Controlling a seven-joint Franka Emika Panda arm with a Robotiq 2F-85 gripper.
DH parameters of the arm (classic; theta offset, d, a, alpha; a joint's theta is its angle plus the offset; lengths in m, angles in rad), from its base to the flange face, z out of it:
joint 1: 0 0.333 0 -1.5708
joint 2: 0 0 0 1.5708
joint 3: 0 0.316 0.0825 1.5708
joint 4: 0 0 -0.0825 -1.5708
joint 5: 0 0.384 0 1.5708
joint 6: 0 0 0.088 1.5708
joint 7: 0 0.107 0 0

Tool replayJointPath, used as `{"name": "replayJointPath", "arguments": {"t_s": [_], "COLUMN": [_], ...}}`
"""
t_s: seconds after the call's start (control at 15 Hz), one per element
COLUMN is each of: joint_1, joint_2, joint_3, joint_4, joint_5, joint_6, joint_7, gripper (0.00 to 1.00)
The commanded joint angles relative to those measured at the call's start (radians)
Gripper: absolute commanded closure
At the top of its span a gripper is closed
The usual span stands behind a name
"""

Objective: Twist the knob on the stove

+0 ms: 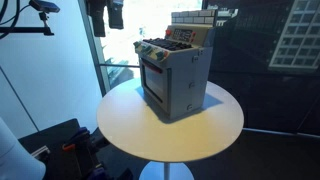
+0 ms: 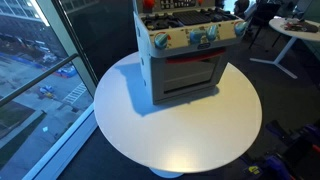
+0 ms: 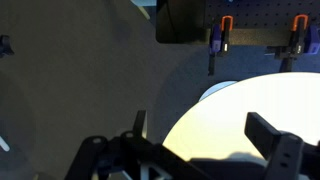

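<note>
In an exterior view I look at the stove (image 1: 172, 75) corner-on from slightly above the round table (image 1: 215, 125), at middle range. In an exterior view set nearer, I look steeply down on the stove (image 2: 185, 55) front. Both share stove and tabletop. My wrist view looks past the gripper (image 3: 205, 135) onto the table (image 3: 240, 115) edge.

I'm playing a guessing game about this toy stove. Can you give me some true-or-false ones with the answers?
1. The stove stands on a round white table. True.
2. The gripper is squeezing a knob. False: in the wrist view it is open, with nothing between its fingers.
3. The knobs sit in a row above the oven door. True.
4. The stove lies tipped on its side. False: it stands upright.
</note>
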Motion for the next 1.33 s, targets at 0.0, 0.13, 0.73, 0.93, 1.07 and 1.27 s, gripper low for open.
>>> {"name": "replayJointPath", "arguments": {"t_s": [0.0,0.13,0.73,0.93,1.07,1.27], "joint_1": [0.024,0.024,0.076,0.11,0.129,0.15], "joint_2": [-0.001,-0.002,0.016,0.029,0.039,0.054], "joint_3": [-0.017,-0.017,0.008,0.022,0.035,0.052], "joint_4": [0.003,0.003,-0.001,0.001,-0.001,-0.006], "joint_5": [-0.009,-0.009,0.022,0.052,0.077,0.129], "joint_6": [-0.007,-0.007,0.014,0.037,0.069,0.126], "joint_7": [0.011,0.011,0.038,0.057,0.08,0.112], "gripper": [0.0,0.0,0.0,0.0,0.0,0.0]}}
